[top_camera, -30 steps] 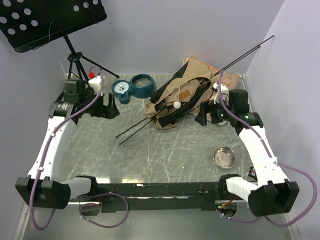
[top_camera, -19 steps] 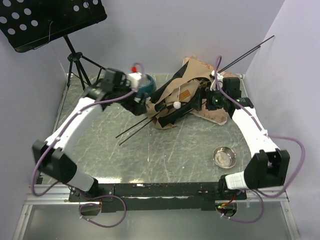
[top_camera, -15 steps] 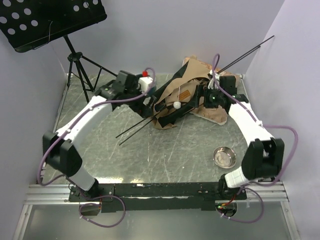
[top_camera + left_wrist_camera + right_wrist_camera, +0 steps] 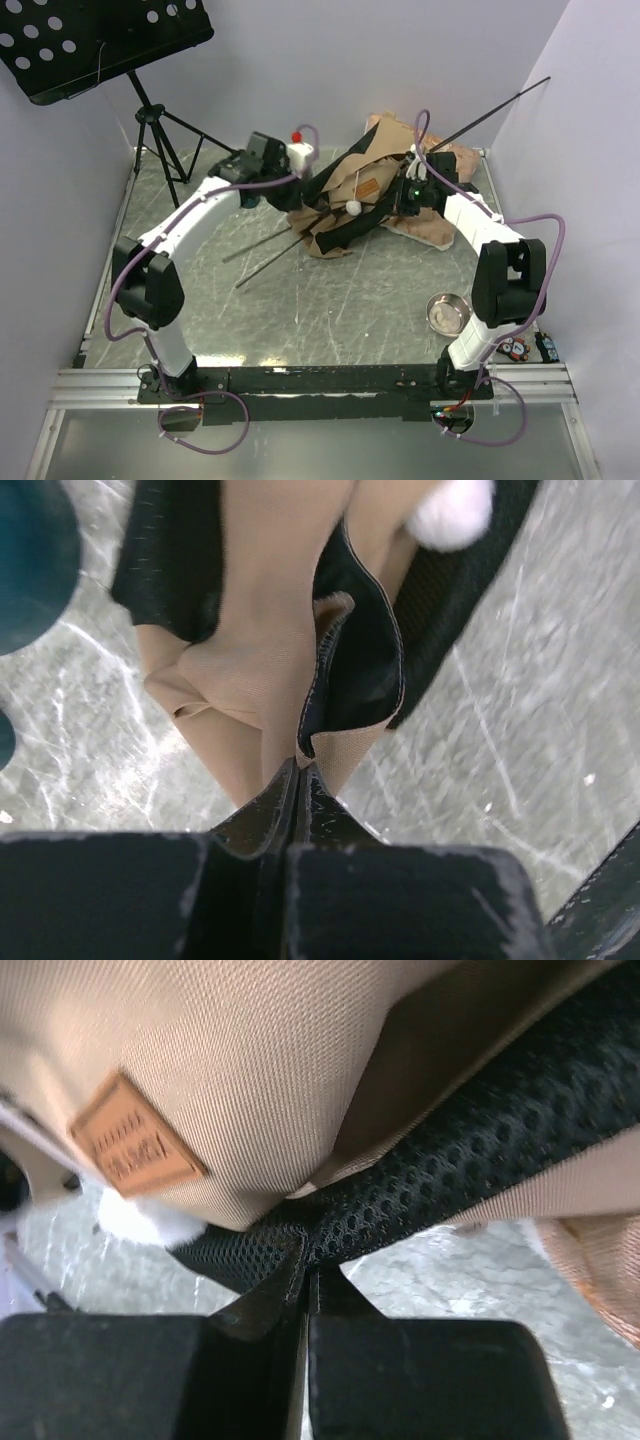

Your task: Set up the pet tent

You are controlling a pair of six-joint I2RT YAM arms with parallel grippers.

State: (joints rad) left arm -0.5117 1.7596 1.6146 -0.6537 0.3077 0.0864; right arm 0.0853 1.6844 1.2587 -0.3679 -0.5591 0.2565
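The pet tent (image 4: 345, 205) lies collapsed at the back middle of the table, tan fabric with black panels, a brown label patch (image 4: 367, 187) and a white pom-pom (image 4: 353, 208). Thin black poles (image 4: 268, 250) stick out to its front left, and one pole (image 4: 500, 103) points up to the right. My left gripper (image 4: 300, 200) is at the tent's left side, shut on a tan fabric edge (image 4: 335, 750). From the right, my right gripper (image 4: 397, 205) is shut on the black mesh edge (image 4: 330, 1225), just under the label patch (image 4: 135, 1145).
A pinkish-beige cushion (image 4: 437, 228) lies under and behind the tent on the right. A steel bowl (image 4: 449, 312) sits at the front right. A music stand (image 4: 100, 40) on a tripod stands at the back left. The blue bowl (image 4: 30, 560) is beside the left gripper.
Both arms swung in from the table's sides to the tent. Their jaws, open before, have closed on its fabric. The loose poles shifted slightly.
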